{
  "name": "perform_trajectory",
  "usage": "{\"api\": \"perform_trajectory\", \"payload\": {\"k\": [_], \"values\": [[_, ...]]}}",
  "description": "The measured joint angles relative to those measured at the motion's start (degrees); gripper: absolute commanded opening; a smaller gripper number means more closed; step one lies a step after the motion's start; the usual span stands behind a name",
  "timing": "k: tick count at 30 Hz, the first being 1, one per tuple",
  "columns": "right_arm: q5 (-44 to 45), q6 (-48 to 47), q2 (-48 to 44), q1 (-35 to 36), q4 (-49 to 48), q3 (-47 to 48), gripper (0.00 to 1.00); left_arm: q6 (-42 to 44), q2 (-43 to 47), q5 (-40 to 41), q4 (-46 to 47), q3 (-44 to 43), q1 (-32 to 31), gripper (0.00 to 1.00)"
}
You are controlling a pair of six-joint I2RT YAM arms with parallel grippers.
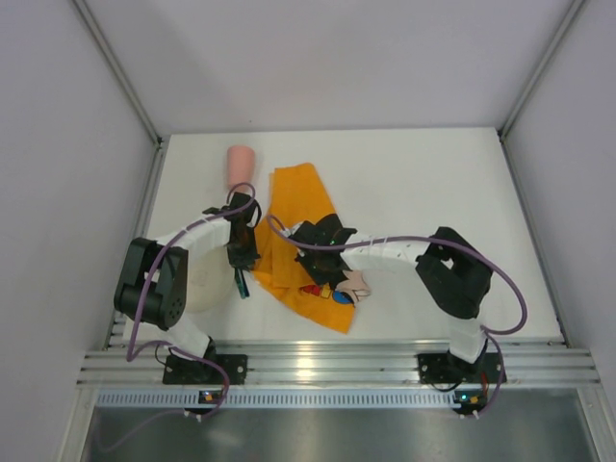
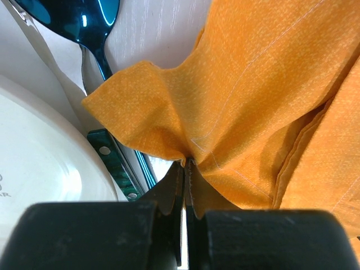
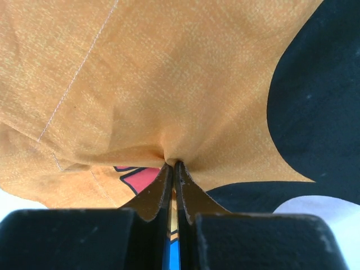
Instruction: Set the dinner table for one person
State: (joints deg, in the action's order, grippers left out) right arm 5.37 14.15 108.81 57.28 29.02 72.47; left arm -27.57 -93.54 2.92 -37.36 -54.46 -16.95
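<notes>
Your left gripper point(image 2: 184, 166) is pressed together on a raised fold of the orange printed cloth mat point(image 2: 253, 84), and your right gripper point(image 3: 171, 164) is likewise closed on a pinch of the same mat, next to its black cartoon print. Gripping at two places this way looks meant to let you lift the bunched, doubled-over cloth and pull it flat as the base of the setting. Just left of the left gripper, a teal riveted cutlery handle point(image 2: 111, 160) runs under the mat's corner, so judge your lift carefully or the cloth may drag it. Left of that sits the round white plate point(image 2: 39, 157), and further ahead lies the shiny teal metal spoon point(image 2: 84, 16); they seem parked aside until the mat is laid. Well beyond the left gripper lies a pale pink cup point(image 1: 241, 164). The large plain white desk point(image 1: 433, 183) lies beneath everything, with bare surface ahead and right of the right gripper.
</notes>
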Motion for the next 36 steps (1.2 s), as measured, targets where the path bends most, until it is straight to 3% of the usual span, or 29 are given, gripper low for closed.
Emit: {"api": "perform_trajectory", "payload": {"k": [12, 22, 28, 31, 36], "values": [[2.95, -0.07, 0.09, -2.01, 5.92, 5.70, 0.00, 0.52, 0.00, -0.04, -0.31, 0.00, -0.02, 0.00], [5.99, -2.62, -13.75, -17.03, 12.02, 12.35, 0.00, 0.46, 0.42, -0.24, 0.83, 0.90, -0.02, 0.00], [7.06, -4.02, -14.91, -25.09, 14.10, 10.64, 0.00, 0.46, 0.42, -0.24, 0.83, 0.90, -0.02, 0.00], [6.93, -2.40, -13.03, -34.32, 15.19, 9.18, 0.00, 0.50, 0.48, -0.22, 0.81, 0.90, -0.02, 0.00], [1.99, 3.04, -7.23, -56.74, 14.10, 1.31, 0.00, 0.61, 0.50, 0.28, 0.48, 0.44, -0.20, 0.00]]}}
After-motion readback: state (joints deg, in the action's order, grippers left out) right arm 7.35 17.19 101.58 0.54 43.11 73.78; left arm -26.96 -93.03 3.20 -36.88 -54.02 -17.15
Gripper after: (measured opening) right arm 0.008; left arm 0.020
